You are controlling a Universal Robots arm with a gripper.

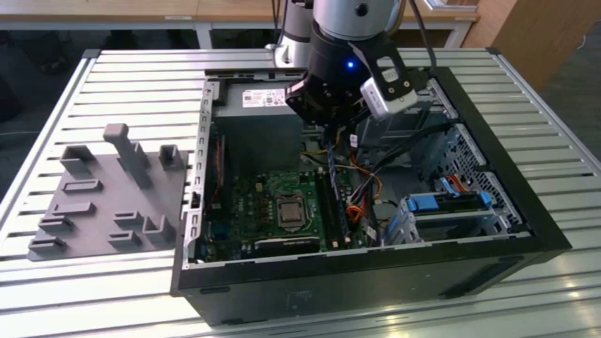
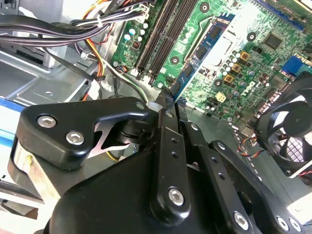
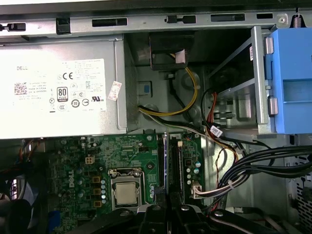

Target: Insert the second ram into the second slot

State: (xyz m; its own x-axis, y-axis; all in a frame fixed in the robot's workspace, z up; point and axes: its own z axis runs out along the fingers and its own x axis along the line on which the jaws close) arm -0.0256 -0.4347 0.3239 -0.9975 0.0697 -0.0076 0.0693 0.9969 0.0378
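My gripper [image 1: 331,128] hangs inside the open computer case [image 1: 488,264], over the green motherboard [image 1: 253,204]. It is shut on the second ram [image 2: 212,32], a thin blue board with dark chips that sticks out past the fingertips [image 2: 166,108]. In the first wrist view the ram [image 3: 165,163] shows edge-on, in line with the dark memory slots [image 3: 176,165] beside the processor. From the exterior view the stick [image 1: 331,165] points down, its lower end just above the slots [image 1: 340,208]. I cannot tell whether it touches a slot.
A silver power supply [image 3: 58,87] fills the case's back corner. Bundled cables [image 3: 253,165] run beside the slots. A blue drive bracket [image 3: 292,83] and a fan [image 2: 292,131] stand near. The processor [image 3: 126,193] sits beside the slots. A grey fixture plate [image 1: 103,197] lies on the table.
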